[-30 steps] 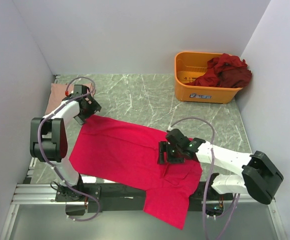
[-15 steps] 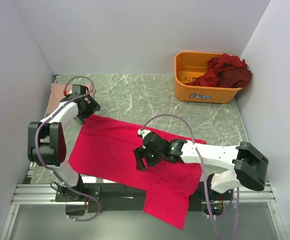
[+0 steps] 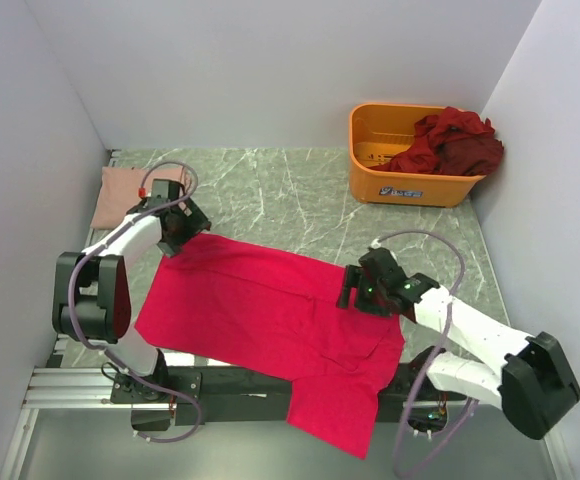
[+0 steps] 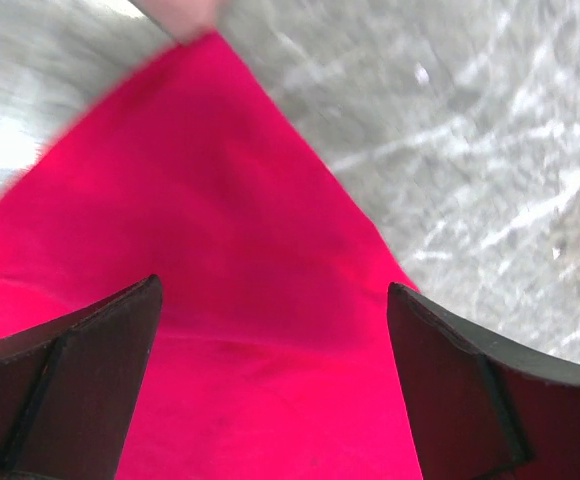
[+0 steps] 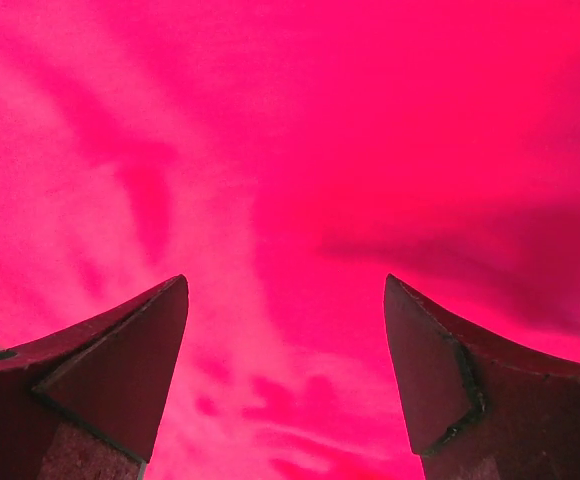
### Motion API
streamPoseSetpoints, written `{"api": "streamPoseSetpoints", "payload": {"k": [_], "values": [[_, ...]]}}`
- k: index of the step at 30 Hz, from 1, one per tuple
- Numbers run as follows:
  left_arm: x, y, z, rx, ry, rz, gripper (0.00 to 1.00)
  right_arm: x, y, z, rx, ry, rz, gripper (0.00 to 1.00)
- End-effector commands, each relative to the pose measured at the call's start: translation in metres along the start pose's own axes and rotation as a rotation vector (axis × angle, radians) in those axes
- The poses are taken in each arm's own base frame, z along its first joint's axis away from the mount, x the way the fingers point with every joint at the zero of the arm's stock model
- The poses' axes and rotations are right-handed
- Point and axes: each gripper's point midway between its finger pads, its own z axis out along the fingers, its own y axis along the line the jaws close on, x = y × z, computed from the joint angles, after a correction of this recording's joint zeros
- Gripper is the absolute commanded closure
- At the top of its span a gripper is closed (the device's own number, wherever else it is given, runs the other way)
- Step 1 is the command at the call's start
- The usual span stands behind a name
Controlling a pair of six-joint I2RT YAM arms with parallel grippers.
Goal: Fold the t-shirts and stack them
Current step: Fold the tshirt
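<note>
The left gripper (image 3: 178, 234) and right gripper (image 3: 356, 291) are held spread at ten and three o'clock on the bright pinkish-red cloth t-shirt (image 3: 260, 300); if closed shallowly, fabric could be missed.

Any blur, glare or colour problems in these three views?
Top external: sharp and evenly lit, soft shadows only. Left wrist: the red t-shirt's far corner and the marble table look soft, with a washed-out bright patch at the left edge. Right wrist: the shirt fills the frame, oversaturated with little detail, tinting the fingers red.
</note>
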Motion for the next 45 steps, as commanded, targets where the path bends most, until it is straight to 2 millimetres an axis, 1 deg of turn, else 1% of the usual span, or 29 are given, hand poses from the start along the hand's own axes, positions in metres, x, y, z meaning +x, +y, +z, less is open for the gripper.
{"api": "streamPoseSetpoints", "payload": {"k": [1,5,7,11,12,15,18,19,20,22,23,24,26,27,29,30,31,32,33,34,37,38,39,40,41,42,43,44,45], "values": [[0.005,-0.018,0.008,0.071,0.014,0.028,0.01,-0.001,-0.024,0.005,0.072,0.04,0.058,0.15],[0.016,-0.019,0.025,0.069,0.054,0.031,0.01,-0.015,-0.052,0.026,0.156,0.096,0.144,0.16],[0.016,-0.025,0.029,0.083,0.058,0.026,0.01,-0.025,-0.059,0.032,0.171,0.103,0.17,0.17],[0.022,-0.039,0.037,0.081,0.062,0.042,0.01,-0.056,-0.074,0.05,0.217,0.116,0.224,0.19],[0.023,-0.041,0.037,0.08,0.067,0.048,0.01,-0.062,-0.082,0.051,0.24,0.126,0.228,0.2],[0.017,-0.057,0.042,0.1,0.059,0.052,0.01,-0.083,-0.097,0.062,0.292,0.124,0.246,0.2],[0.019,-0.063,0.054,0.096,0.068,0.05,0.01,-0.106,-0.114,0.068,0.334,0.108,0.269,0.2],[0.013,-0.071,0.055,0.106,0.059,0.051,0.01,-0.114,-0.12,0.068,0.346,0.097,0.283,0.2],[0.017,-0.073,0.063,0.097,0.073,0.058,0.01,-0.127,-0.123,0.072,0.348,0.083,0.291,0.22],[0.013,-0.088,0.066,0.115,0.068,0.064,0.01,-0.144,-0.128,0.075,0.329,0.055,0.317,0.22],[0.021,-0.091,0.072,0.107,0.085,0.079,0.01,-0.157,-0.127,0.078,0.319,0.043,0.313,0.22],[0.016,-0.103,0.071,0.129,0.072,0.087,0.01,-0.166,-0.13,0.079,0.326,0.03,0.314,0.22],[0.019,-0.11,0.077,0.125,0.083,0.098,0.01,-0.185,-0.137,0.085,0.33,0.02,0.312,0.22],[0.013,-0.118,0.075,0.136,0.075,0.096,0.01,-0.191,-0.14,0.087,0.328,0.016,0.314,0.22],[0.006,-0.115,0.081,0.101,0.046,0.092,0.01,-0.204,-0.14,0.094,0.314,-0.002,0.294,0.22],[0.002,-0.119,0.078,0.097,0.041,0.093,0.01,-0.209,-0.14,0.094,0.313,-0.007,0.293,0.21],[-0.002,-0.118,0.079,0.082,0.028,0.095,0.01,-0.221,-0.148,0.089,0.321,-0.034,0.309,0.22],[-0.006,-0.12,0.079,0.076,0.019,0.098,0.0,-0.228,-0.147,0.087,0.319,-0.056,0.295,0.21],[-0.013,-0.127,0.075,0.09,0.003,0.103,0.01,-0.234,-0.146,0.084,0.314,-0.073,0.286,0.22],[-0.018,-0.128,0.072,0.084,-0.012,0.104,0.01,-0.246,-0.14,0.075,0.299,-0.109,0.27,0.21],[-0.031,-0.137,0.055,0.109,-0.044,0.109,0.01,-0.259,-0.13,0.059,0.266,-0.156,0.226,0.21],[-0.038,-0.143,0.039,0.134,-0.068,0.103,0.01,-0.263,-0.123,0.047,0.25,-0.177,0.222,0.21],[-0.035,-0.139,0.034,0.132,-0.066,0.1,0.01,-0.26,-0.116,0.042,0.244,-0.18,0.211,0.22],[-0.043,-0.143,0.012,0.167,-0.099,0.089,0.01,-0.255,-0.114,0.027,0.248,-0.205,0.206,0.21],[-0.042,-0.141,0.003,0.175,-0.107,0.08,0.01,-0.248,-0.107,0.022,0.269,-0.215,0.18,0.21],[-0.031,-0.125,0.002,0.15,-0.091,0.077,0.01,-0.239,-0.1,0.017,0.276,-0.218,0.161,0.21],[-0.035,-0.124,-0.021,0.178,-0.121,0.065,0.01,-0.226,-0.096,0.006,0.282,-0.228,0.152,0.21],[-0.021,-0.101,-0.019,0.128,-0.099,0.051,0.01,-0.215,-0.095,0.001,0.293,-0.223,0.169,0.21],[-0.016,-0.09,-0.026,0.112,-0.099,0.039,0.01,-0.206,-0.094,-0.003,0.297,-0.226,0.173,0.2]]}}
